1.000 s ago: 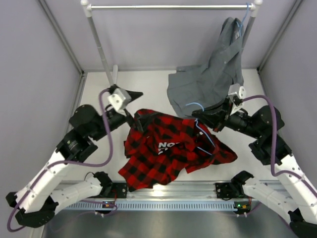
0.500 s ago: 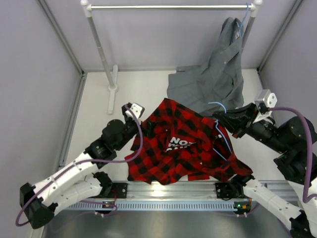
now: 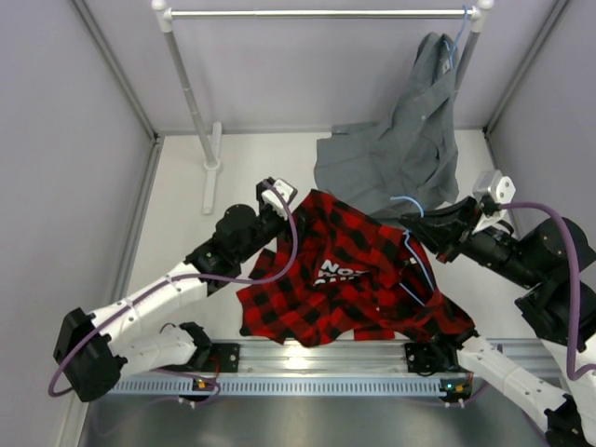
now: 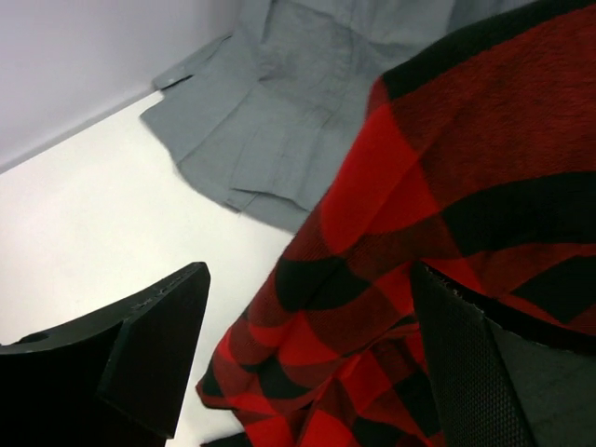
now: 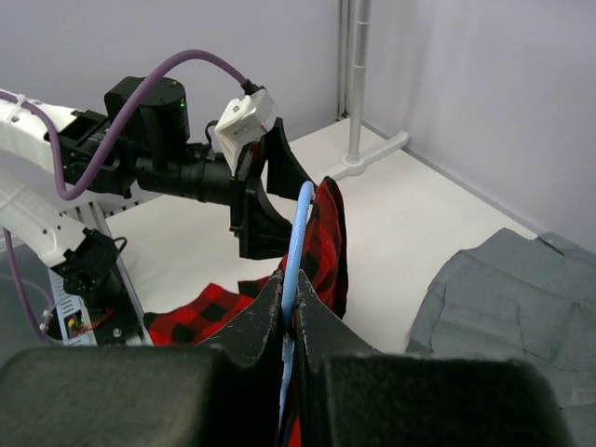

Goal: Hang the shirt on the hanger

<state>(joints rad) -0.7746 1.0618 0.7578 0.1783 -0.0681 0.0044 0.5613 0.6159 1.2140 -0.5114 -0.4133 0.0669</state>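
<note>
The red-and-black plaid shirt point(image 3: 349, 279) lies spread mid-table, its upper edge raised on the hanger. The light-blue wire hanger point(image 3: 418, 268) runs inside the shirt, its hook point(image 3: 407, 199) sticking out at the top right. My right gripper point(image 3: 421, 226) is shut on the hanger wire point(image 5: 298, 233) just below the hook. My left gripper point(image 3: 296, 210) is at the shirt's raised upper-left corner and stands open. In the left wrist view the plaid cloth point(image 4: 363, 298) hangs between the two fingers point(image 4: 154, 349), close to the right one.
A grey shirt point(image 3: 400, 154) hangs on its own blue hanger from the rail point(image 3: 317, 13) at the back right, its tail resting on the table behind the plaid one. The rack's left pole point(image 3: 191, 93) and foot point(image 3: 211, 172) stand back left. Walls close in on both sides.
My left arm swung in from the back left to the shirt's upper corner. The right gripper moved right with the hanger, dragging the shirt along.
</note>
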